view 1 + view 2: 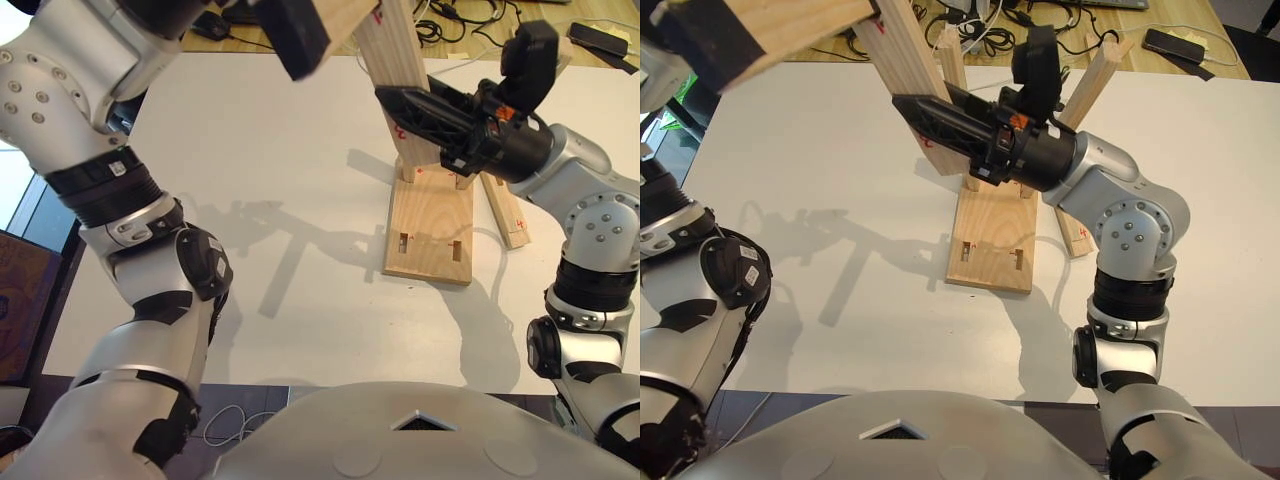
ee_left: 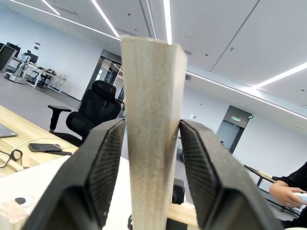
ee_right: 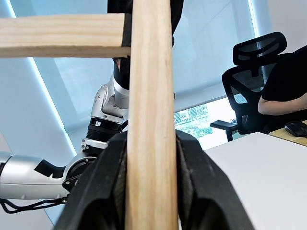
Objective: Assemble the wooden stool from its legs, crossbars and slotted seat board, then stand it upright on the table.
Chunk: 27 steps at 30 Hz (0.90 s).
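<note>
Up at the top left of the head views, the left arm is raised high. Its left gripper (image 2: 152,148) is clenched on a pale square-cut wooden bar (image 2: 153,81). The right arm rises from the lower right with its elbow bent and forearm level. The right gripper (image 1: 928,120) is clamped across a light wooden leg (image 1: 902,55). This leg is held in the air above the flat slotted wooden seat board (image 1: 985,250) lying on the white table (image 1: 840,150). The head views show two slots at the board's lower end. In each wrist view the held piece sits between black pads. From the right wrist, the bar runs level at upper left to the leg; whether they touch is unclear.
</note>
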Tool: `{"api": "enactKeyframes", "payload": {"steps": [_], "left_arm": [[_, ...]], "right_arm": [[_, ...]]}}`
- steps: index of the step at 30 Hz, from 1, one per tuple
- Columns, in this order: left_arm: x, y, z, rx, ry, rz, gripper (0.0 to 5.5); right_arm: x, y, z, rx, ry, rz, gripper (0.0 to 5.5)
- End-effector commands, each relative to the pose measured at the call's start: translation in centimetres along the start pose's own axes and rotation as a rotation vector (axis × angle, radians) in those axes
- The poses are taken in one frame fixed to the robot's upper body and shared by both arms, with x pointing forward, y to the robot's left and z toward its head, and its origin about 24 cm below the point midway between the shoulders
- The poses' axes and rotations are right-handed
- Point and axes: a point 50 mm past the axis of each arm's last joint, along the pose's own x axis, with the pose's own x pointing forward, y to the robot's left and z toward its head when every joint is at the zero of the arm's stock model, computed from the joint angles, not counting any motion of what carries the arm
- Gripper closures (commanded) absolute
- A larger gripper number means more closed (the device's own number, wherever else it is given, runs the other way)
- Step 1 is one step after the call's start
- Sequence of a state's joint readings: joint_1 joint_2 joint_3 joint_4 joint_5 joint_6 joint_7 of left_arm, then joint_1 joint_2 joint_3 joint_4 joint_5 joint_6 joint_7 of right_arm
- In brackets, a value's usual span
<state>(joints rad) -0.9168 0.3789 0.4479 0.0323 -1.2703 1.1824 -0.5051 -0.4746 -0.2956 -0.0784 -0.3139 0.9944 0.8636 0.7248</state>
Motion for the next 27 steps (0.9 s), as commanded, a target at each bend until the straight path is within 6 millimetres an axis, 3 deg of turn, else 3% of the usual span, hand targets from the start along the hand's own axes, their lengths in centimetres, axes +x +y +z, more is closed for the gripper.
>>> {"api": "enactKeyframes", "payload": {"steps": [1, 21, 22, 27], "left_arm": [[-0.1, 0.2, 0.0, 0.004, 0.010, 0.013, 3.94], [-0.6, 0.5, -0.6, 0.010, 0.069, 0.032, 4.20], [-0.6, 0.6, -0.5, 0.016, 0.061, 0.047, 4.20], [-0.5, 1.4, 0.0, 0.046, 0.018, 0.126, 4.46]], "right_arm": [[-0.1, 0.2, 0.2, 0.004, 0.004, 0.008, 4.48], [-0.8, -0.1, -0.4, 0.028, 0.041, -0.009, 4.48], [-0.9, -0.2, -0.5, 0.025, 0.047, -0.022, 4.11], [-1.9, -0.5, -1.4, 0.009, 0.123, -0.092, 3.31]]}}
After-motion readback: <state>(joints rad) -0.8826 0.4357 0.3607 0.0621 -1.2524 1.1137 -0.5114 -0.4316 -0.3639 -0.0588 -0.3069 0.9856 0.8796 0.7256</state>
